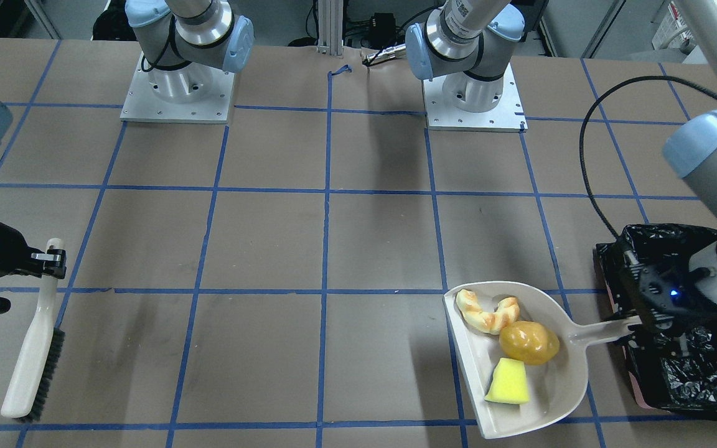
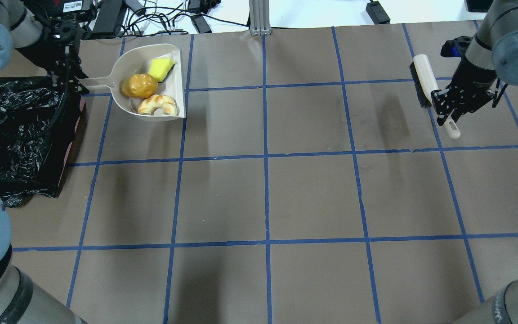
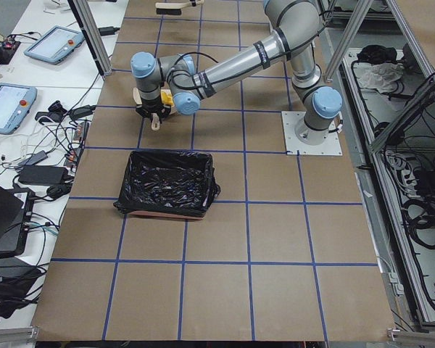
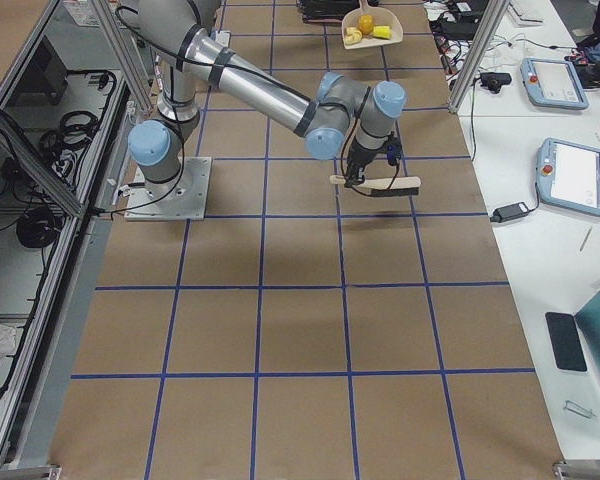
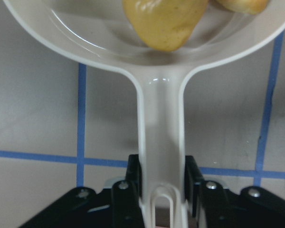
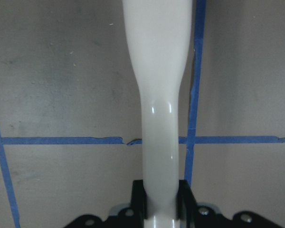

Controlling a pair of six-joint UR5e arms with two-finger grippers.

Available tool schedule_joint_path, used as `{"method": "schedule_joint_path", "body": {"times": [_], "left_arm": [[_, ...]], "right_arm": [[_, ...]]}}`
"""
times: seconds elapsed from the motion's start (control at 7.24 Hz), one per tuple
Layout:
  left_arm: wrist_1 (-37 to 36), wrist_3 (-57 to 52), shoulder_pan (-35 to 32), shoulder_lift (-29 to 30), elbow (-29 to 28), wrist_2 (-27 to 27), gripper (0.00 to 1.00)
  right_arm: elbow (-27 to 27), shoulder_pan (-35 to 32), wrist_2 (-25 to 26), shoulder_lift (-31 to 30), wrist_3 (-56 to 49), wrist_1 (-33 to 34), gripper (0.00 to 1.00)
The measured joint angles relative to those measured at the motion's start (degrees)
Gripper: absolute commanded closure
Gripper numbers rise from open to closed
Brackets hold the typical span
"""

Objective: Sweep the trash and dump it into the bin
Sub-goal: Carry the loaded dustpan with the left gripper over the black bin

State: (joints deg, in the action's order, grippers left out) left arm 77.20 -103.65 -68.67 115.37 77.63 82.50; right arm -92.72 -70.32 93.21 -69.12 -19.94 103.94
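The cream dustpan (image 2: 173, 67) holds the croissant piece (image 2: 157, 104), the brown potato lump (image 2: 139, 85) and the yellow sponge wedge (image 2: 160, 68). My left gripper (image 2: 73, 83) is shut on the dustpan's handle (image 5: 160, 137), right beside the bin (image 2: 14, 135), which is lined with a black bag. In the front view the dustpan (image 1: 557, 398) sits left of the bin (image 1: 694, 373). My right gripper (image 2: 447, 105) is shut on the handle (image 6: 157, 114) of a cream brush (image 2: 423, 78) with black bristles, at the far right.
Brown table cover with a blue tape grid (image 2: 265, 155). The arm bases (image 1: 178, 87) (image 1: 473, 93) stand at the robot's edge. Cables and devices lie beyond the far table edge (image 2: 160, 18).
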Motion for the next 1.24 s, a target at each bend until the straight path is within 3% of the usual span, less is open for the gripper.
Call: {"method": "schedule_joint_path", "body": {"times": [0.69, 1.24], "left_arm": [[9.18, -8.82, 12.99, -5.39, -3.78, 1.87, 0.99], [10.24, -23.55, 24.12, -3.63, -7.07, 5.33, 1.00]], "right_arm": [[-0.42, 0.66, 0.14, 2.28, -0.22, 0.30, 1.00], [-0.44, 0.74, 0.35, 2.81, -0.23, 0.37, 1.00]]}}
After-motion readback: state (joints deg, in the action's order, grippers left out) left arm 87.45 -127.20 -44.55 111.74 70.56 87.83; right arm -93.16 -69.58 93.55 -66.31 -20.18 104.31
